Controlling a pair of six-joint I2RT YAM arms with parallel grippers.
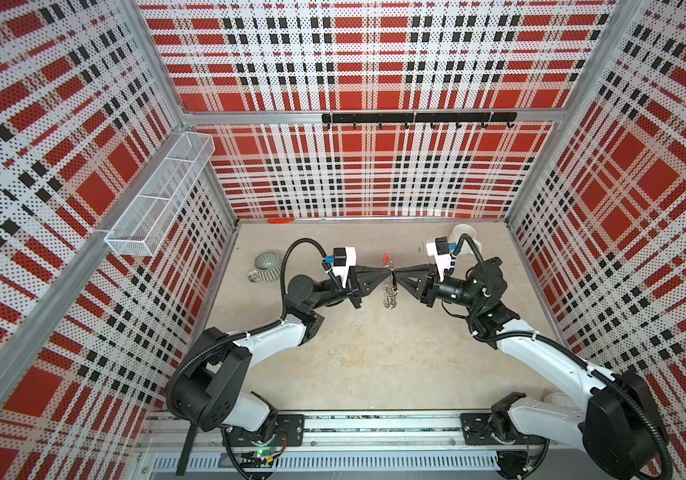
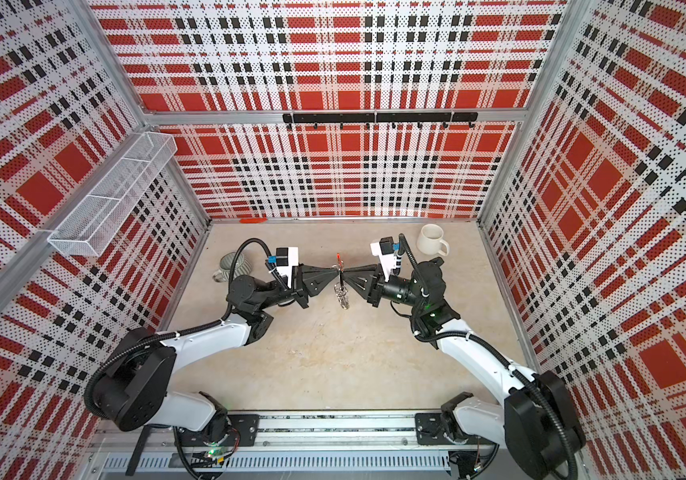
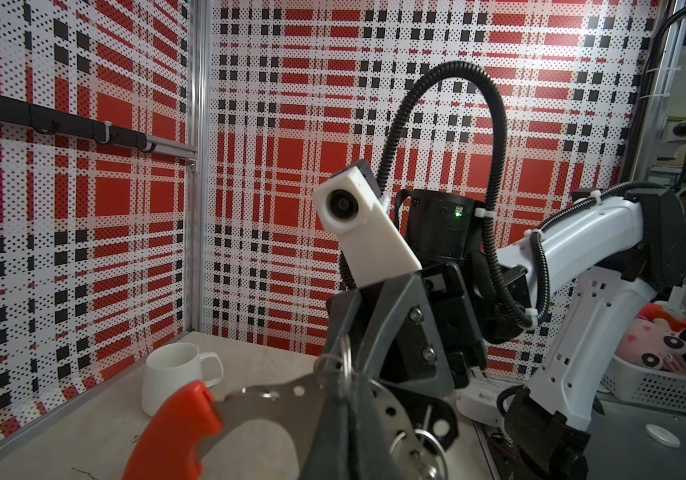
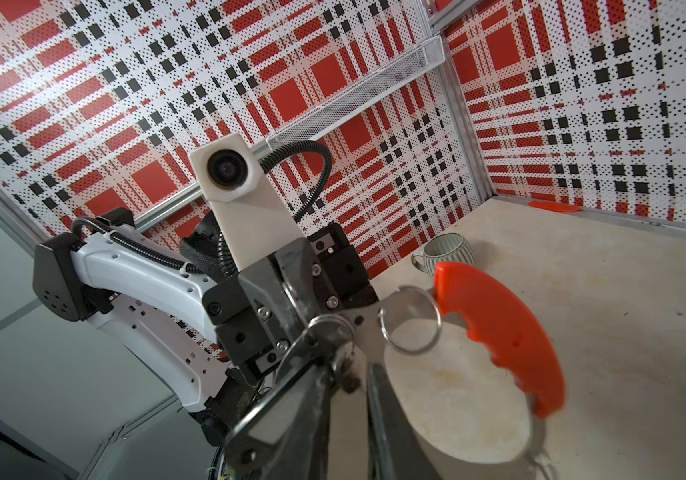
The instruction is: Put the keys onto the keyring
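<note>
The keyring (image 1: 390,296) hangs between both claw tips, long axis across their line; the left claw (image 1: 387,271) is clamped on it; the right claw (image 1: 398,272) meets it opposite, its state I cannot tell

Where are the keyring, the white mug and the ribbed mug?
keyring (image 4: 499,332), right wrist view, on its red segment.
white mug (image 2: 428,245), in a top view, on its side.
ribbed mug (image 1: 268,275), in a top view, on its fluted side.

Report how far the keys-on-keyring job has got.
Done: the keyring is up off the table. In hand: the left gripper is shut on it; the right gripper meets it from the opposite side, grip unclear. Left: no key can be seen threaded, so that step looks outstanding.
</note>
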